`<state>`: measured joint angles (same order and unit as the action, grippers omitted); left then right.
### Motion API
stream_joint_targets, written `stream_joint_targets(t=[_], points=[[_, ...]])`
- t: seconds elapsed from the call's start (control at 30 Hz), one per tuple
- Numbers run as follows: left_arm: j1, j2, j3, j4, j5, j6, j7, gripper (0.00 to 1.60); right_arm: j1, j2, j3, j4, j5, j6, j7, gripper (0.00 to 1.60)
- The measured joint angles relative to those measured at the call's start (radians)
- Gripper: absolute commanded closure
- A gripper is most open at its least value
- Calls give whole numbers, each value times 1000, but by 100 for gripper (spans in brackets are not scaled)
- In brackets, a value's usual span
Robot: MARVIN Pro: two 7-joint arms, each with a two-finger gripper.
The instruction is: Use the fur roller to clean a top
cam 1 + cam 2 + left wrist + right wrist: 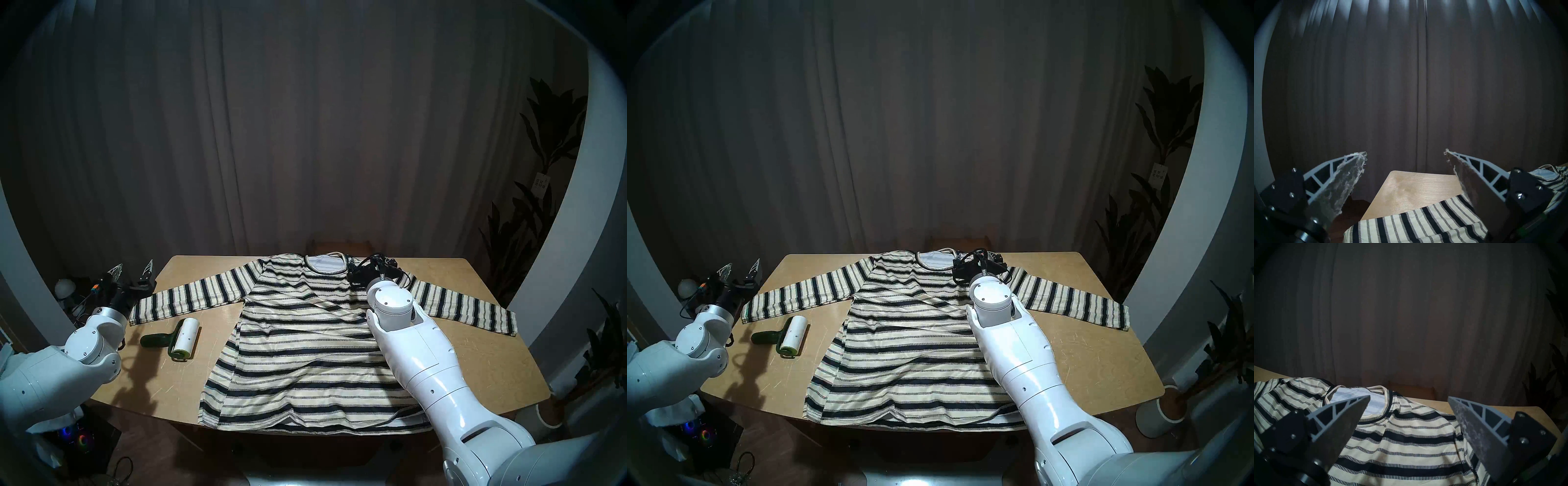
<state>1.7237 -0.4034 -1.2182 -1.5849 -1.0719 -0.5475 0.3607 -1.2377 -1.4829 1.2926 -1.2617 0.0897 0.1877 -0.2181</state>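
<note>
The striped cream-and-black top (pixel 305 339) lies flat on the table, neckline at the far side and sleeves spread out. The fur roller (pixel 183 339), a white roll with a dark green handle, lies on the table left of the top's body, just in front of the left sleeve; it also shows in the head stereo right view (pixel 793 336). My left gripper (pixel 133 268) is open and empty, raised at the table's left edge by the left sleeve cuff (pixel 1415 220). My right gripper (pixel 1409 396) is open and empty, just above the top's right shoulder beside the neckline (pixel 1373 405).
The wooden table (pixel 475 339) has bare surface right of the top and around the roller. A wooden chair back (pixel 339 244) stands behind the table, in front of a dark curtain. Potted plants (pixel 1159 414) stand on the right. Electronics and clutter (pixel 81 437) sit on the floor at left.
</note>
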Motion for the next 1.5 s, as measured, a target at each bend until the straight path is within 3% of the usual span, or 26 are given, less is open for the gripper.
stream_joint_targets(t=[0.43, 0.9, 1.5], points=[[-87, -112, 48, 30, 111, 1, 57, 0, 15, -15, -13, 15, -7, -7, -18, 0], [-188, -239, 153, 106, 251, 5, 97, 0, 23, -27, -23, 33, -12, -15, -39, 0], [-336, -390, 263, 222, 448, 6, 115, 0, 24, -29, 20, 43, 10, -31, -69, 0]])
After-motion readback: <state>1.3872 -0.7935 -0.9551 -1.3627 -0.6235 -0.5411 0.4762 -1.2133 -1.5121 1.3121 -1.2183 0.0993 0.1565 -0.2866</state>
